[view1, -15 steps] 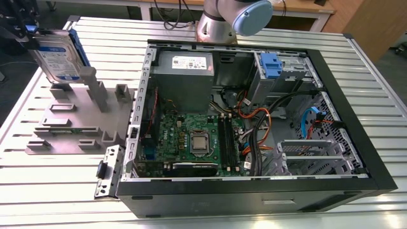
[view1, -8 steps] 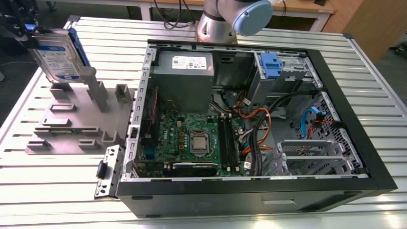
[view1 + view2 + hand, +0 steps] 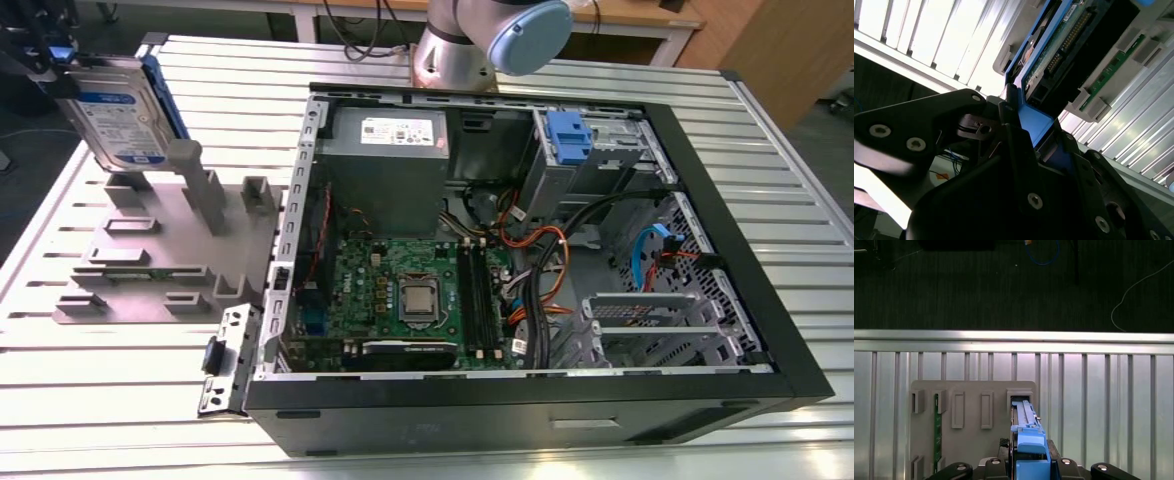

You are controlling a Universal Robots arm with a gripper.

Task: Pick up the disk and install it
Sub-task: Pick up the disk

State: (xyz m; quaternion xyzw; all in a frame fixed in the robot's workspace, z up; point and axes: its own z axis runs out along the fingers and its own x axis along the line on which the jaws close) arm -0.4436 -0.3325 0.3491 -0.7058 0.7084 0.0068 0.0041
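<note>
In the exterior view the disk (image 3: 120,110), silver with a white-and-blue label and blue rails, stands on edge at the far left above the grey holder fixture (image 3: 154,250). My gripper (image 3: 58,72) is shut on its upper end. Its lower end hangs close to a tall slot post (image 3: 187,165); whether they touch is unclear. In the first wrist view the disk (image 3: 1026,432) appears edge-on, blue rail uppermost, between the fingers (image 3: 956,470), over the fixture (image 3: 971,405). The second wrist view shows the disk's connector side (image 3: 1069,40) and a black finger (image 3: 1014,125) against its blue rail.
An open black computer case (image 3: 534,385) lies at the exterior view's centre and right, with a motherboard (image 3: 400,290), grey power supply (image 3: 387,135) and a drive bay holding a blue caddy (image 3: 567,135). The arm's base (image 3: 481,40) stands behind it. A green board (image 3: 937,432) sits in the fixture.
</note>
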